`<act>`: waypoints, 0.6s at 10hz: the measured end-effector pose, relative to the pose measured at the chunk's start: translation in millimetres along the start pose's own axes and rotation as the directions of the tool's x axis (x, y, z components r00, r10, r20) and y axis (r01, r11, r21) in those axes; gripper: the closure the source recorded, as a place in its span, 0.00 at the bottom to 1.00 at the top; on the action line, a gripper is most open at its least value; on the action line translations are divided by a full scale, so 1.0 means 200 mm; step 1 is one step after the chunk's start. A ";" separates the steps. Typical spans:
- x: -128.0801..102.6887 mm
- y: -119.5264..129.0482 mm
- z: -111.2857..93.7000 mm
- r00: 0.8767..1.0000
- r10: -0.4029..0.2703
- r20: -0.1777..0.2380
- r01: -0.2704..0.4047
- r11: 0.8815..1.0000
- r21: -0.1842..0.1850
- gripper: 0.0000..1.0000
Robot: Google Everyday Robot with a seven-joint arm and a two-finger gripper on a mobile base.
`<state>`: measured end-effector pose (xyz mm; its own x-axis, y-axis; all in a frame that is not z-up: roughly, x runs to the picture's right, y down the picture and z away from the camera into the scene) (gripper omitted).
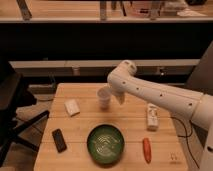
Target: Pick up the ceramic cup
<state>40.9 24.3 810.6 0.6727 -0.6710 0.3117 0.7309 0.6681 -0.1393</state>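
Observation:
The ceramic cup (103, 98) is small, white-greyish and upright on the wooden table (85, 125), near the middle of its back half. My gripper (118, 96) hangs at the end of the white arm (160, 95), which reaches in from the right. The gripper is above cup height, just right of the cup and very close to it. I cannot tell whether it touches the cup.
A green bowl (106, 144) sits in front of the cup. A white bottle (152, 116) lies to the right, with an orange carrot (146, 150) in front of it. A white packet (72, 107) and a black object (59, 140) lie to the left. A black chair (12, 110) stands beside the table's left edge.

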 end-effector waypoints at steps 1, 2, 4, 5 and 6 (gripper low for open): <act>-0.01 -0.01 0.02 1.000 -0.008 0.005 0.008 1.000 0.001 0.20; -0.01 -0.01 0.03 1.000 -0.014 0.009 0.014 1.000 0.000 0.20; -0.03 0.01 0.10 0.999 -0.033 0.028 0.033 0.999 -0.012 0.20; -0.04 0.01 0.12 0.999 -0.040 0.034 0.041 0.999 -0.014 0.20; -0.04 0.02 0.14 0.998 -0.044 0.038 0.044 0.999 -0.018 0.20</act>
<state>34.0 41.3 834.3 0.6352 -0.6868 0.3533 0.7620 0.6319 -0.1418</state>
